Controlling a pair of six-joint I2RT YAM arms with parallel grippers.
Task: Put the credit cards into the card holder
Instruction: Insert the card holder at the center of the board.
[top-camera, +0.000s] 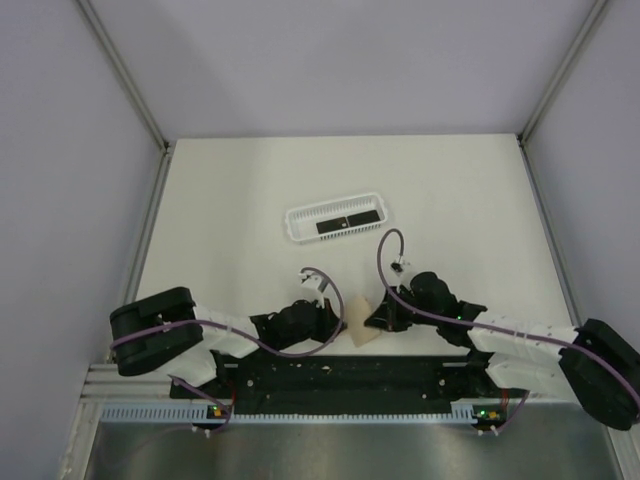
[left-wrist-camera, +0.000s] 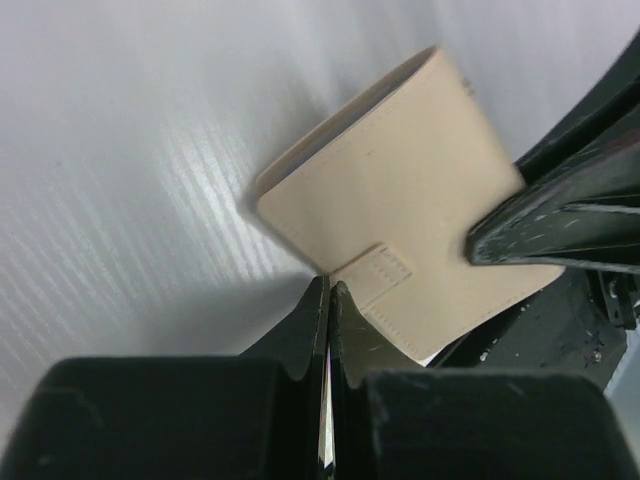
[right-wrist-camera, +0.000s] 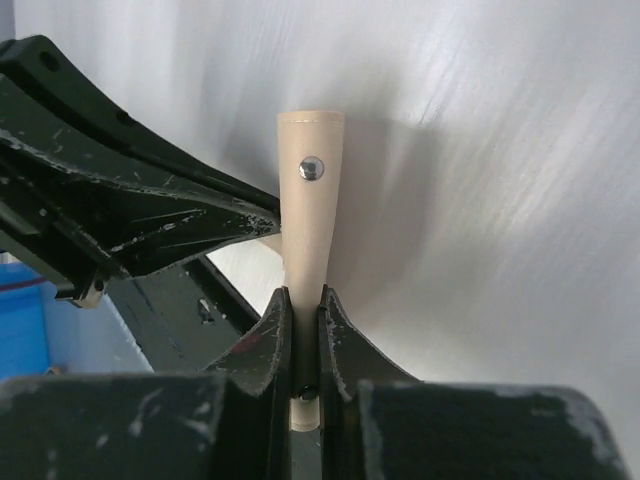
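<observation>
White table (top-camera: 450, 190), bare pale walls, and all the action sits at the near edge. The card holder (left-wrist-camera: 400, 220), tan and squarish, looks tipped up rather than lying flat, caught between my two hands. My right hand (right-wrist-camera: 305, 300) is clamped on one edge of it; from that wrist I see it edge-on, snap stud facing me. My left hand (left-wrist-camera: 328, 290) is on the holder's opposite side, closed tight, tips against its edge right by the strap tab. Whether it nips any material, I can't tell.

Now the credit cards (top-camera: 362, 217): two black ones, end to end inside the white basket (top-camera: 300, 228). They lie well beyond the holder, toward the far side and a touch to its left. Their long axes follow the basket's, running crossways to my reach. Both hands are about equally close, the left perhaps slightly nearer. I reckon one must let go and reach out past the holder.
</observation>
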